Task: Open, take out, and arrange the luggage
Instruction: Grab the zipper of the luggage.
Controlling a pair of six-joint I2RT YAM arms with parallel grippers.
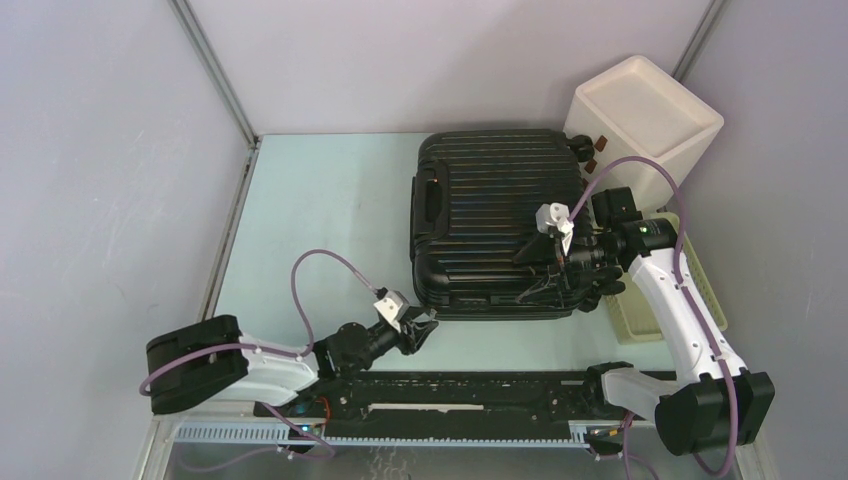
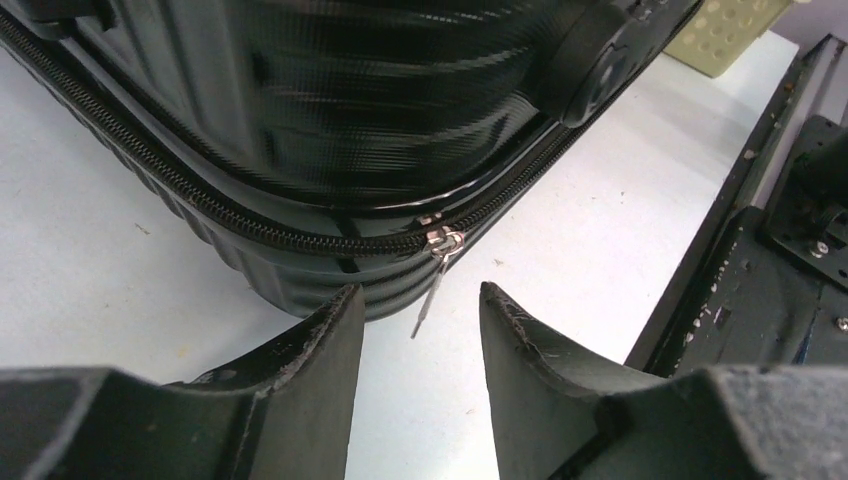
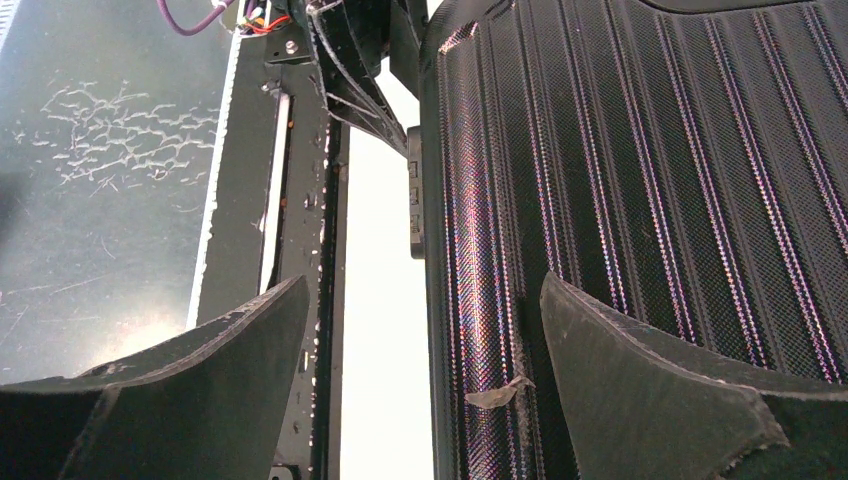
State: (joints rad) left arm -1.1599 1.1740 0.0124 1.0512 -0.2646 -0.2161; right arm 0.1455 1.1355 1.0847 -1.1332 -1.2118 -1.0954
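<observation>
Luggage (image 1: pixel 500 220) lies flat on table (image 1: pixel 320 220), zipped shut. Left gripper (image 1: pixel 424 330) sits at its near corner, jaws part open and holding nothing. Zip pull (image 2: pixel 432 285) dangles just ahead of the gap (touching neither finger). Lock (image 2: pixel 590 60) is ahead, to the right. Right gripper (image 1: pixel 537 272) is low over the shell, jaws wide and empty, one finger above the ribs and the other past the edge. Box (image 1: pixel 640 115) stands beyond it. Basket (image 1: pixel 635 322) is half hidden under its arm.
</observation>
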